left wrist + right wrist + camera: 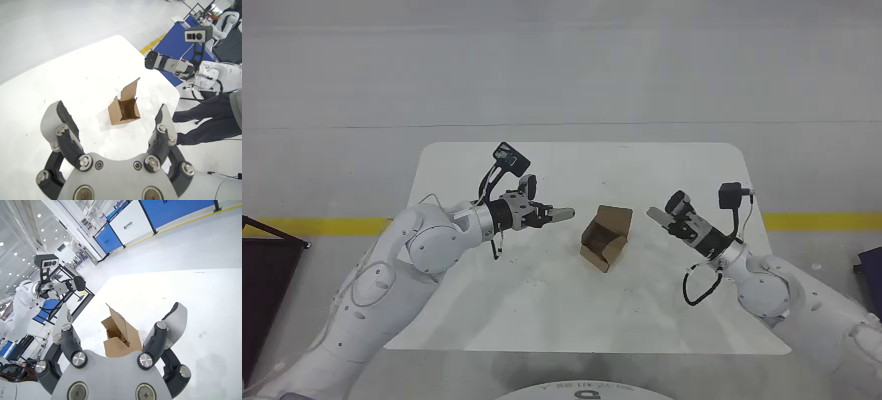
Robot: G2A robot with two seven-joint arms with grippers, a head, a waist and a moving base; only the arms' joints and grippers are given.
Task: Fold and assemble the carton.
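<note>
left claw (111,105) and right claw (121,307) are held wide open, empty; the carton (122,113) on the desk (56,79) should be braced while its flap (130,89) is folded.

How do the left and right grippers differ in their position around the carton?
In the top view, the left gripper hangs left of the carton, the right gripper right of it. The carton's raised flap stands nearer the right gripper, farther from the left gripper. Both are open, empty, clear of the carton.
</note>
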